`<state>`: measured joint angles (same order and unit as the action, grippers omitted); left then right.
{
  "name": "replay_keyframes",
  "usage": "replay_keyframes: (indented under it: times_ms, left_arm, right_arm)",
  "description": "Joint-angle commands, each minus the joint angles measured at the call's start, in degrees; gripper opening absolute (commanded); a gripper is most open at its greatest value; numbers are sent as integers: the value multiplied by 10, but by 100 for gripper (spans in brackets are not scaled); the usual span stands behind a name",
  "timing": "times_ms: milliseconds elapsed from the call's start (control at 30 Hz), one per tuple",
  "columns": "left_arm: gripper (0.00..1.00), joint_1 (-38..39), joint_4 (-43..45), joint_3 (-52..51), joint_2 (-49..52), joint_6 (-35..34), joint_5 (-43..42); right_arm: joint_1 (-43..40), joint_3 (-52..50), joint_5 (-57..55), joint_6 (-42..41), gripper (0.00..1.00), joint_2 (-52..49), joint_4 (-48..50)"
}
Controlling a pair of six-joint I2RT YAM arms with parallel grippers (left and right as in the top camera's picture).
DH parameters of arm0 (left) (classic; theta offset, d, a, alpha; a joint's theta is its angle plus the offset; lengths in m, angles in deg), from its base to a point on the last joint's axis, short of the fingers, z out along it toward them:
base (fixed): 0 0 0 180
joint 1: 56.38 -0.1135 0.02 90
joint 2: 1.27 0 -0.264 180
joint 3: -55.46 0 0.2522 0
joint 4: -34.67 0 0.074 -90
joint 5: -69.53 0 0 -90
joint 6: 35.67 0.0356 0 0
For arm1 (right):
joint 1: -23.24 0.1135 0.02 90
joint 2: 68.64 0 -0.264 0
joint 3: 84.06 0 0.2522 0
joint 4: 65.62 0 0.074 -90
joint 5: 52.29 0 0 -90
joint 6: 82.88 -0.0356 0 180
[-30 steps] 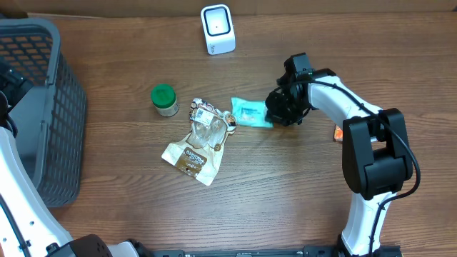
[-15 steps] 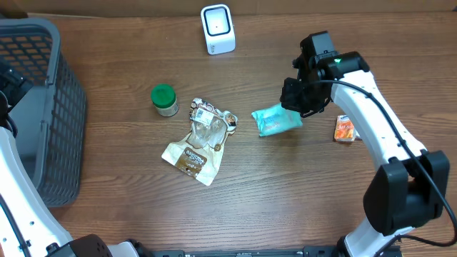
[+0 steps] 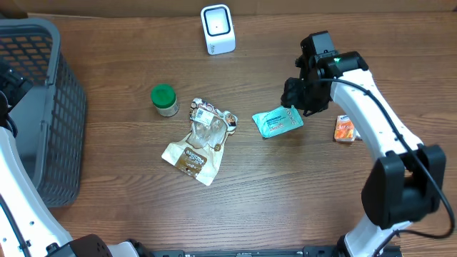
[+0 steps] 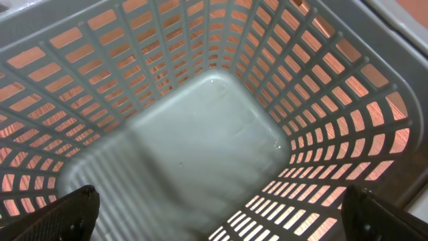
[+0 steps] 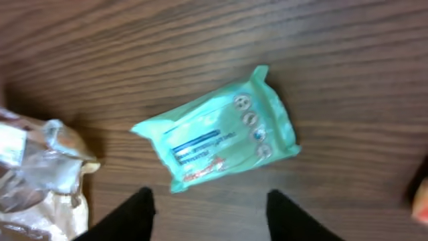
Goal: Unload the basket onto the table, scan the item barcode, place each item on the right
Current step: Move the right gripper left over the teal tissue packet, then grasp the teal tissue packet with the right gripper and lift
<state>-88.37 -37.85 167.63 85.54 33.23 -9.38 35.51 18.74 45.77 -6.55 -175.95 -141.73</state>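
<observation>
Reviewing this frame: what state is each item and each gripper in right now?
Teal packet: flat on the table, free of the fingers.
Right gripper: open, empty, above the packet.
Left gripper: open wide, empty, over the basket.
Basket: visible part empty.
Green-lidded jar: upright, lid on.
Brown bag: crumpled, lying flat.
Orange box: lying on the table.
Scanner: standing upright.

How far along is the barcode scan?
Done: no scan evident. In hand: nothing; the teal packet lies loose on the table by the open right gripper. Remaining: grip it, show its barcode to the white scanner. The left gripper hangs open over the basket.
</observation>
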Motion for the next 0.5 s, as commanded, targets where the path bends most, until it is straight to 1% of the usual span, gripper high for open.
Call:
replay_keyframes:
  times_ms: [0,67,233,300,467]
  left_arm:
    - [100,-2,1,11,2,-12,-2]
    - [100,-2,1,11,2,-12,-2]
    - [100,-2,1,11,2,-12,-2]
    - [100,-2,1,11,3,-12,-2]
    - [100,-2,1,11,2,-12,-2]
  right_arm:
    - [-29,-3,32,80,61,-43,6]
    - [-42,-3,52,107,63,-63,7]
    - [-74,-3,70,126,63,-101,2]
    - [-87,-3,103,148,62,-115,2]
    - [-91,-22,126,170,61,-133,17]
